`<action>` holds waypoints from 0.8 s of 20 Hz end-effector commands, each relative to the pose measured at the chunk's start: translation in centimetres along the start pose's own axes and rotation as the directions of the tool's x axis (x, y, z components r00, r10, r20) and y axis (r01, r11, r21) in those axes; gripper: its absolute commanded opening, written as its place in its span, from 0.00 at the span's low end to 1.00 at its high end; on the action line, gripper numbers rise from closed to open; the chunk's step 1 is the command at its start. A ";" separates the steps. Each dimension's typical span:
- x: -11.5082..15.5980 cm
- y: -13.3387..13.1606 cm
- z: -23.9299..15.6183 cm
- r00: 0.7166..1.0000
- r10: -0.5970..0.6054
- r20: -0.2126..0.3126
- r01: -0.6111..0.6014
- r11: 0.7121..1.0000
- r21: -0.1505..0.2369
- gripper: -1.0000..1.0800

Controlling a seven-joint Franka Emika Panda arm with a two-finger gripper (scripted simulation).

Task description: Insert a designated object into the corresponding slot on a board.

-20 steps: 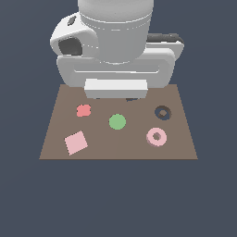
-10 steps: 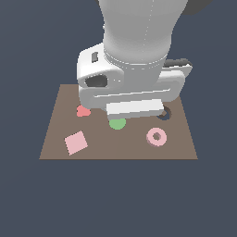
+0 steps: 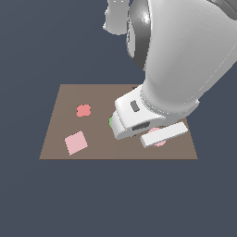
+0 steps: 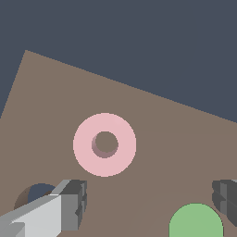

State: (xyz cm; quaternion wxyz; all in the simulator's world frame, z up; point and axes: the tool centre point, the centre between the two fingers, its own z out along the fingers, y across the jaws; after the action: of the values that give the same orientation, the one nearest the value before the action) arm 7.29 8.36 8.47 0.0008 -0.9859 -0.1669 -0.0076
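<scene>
The pincer [image 4: 150,203] is spread wide and holds nothing. In the wrist view its two fingers stand far from each other: one grey finger [image 4: 73,203] at one side, the other finger [image 4: 227,201] at the far side, with bare board between them.

The pink ring [image 4: 104,144] lies flat on the brown board [image 4: 176,139], a little ahead of the fingers and nearer to the first finger than to the second. It touches neither finger. Its round centre hole shows the board through it. In the exterior view the arm's white bar covers the middle of the ring; pink parts show above and below the bar.

The dark ring-shaped slot [image 4: 34,196] is just beside the first finger, on its outer side, and this finger hides part of it. The ring is apart from the slot, not in it.

A green disc [image 4: 196,221] lies on the board between the fingers, closer to the second one, and the picture edge cuts it.

In the exterior view a pale pink square [image 3: 75,142] and a small red shape [image 3: 84,110] lie on the board, well apart from the pincer, toward the exterior view's left.
</scene>
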 end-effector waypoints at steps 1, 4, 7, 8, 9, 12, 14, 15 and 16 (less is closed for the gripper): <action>0.8 -1.1 1.2 0.999 -0.048 0.004 0.048 0.999 0.001 0.96; 1.5 -2.1 2.3 0.996 -0.091 0.009 0.091 0.996 0.002 0.96; 1.9 -2.8 3.0 0.993 -0.121 0.013 0.121 0.993 0.003 0.96; 2.0 -3.0 3.2 0.992 -0.127 0.013 0.127 0.992 0.003 0.96; 2.1 -3.1 3.3 0.991 -0.133 0.014 0.133 0.991 0.003 0.96; 2.2 -3.3 3.5 0.990 -0.139 0.015 0.139 0.990 0.003 0.96; 2.1 -3.2 3.5 0.991 -0.136 0.015 0.136 0.991 0.004 0.96; 2.1 -3.2 3.6 0.991 -0.136 0.015 0.136 0.991 0.004 0.96; 2.1 -3.3 3.8 0.991 -0.136 0.015 0.136 0.991 0.004 0.96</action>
State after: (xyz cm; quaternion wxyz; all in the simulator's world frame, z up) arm 8.27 12.14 4.90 0.0004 -0.9723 -0.2338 -0.0002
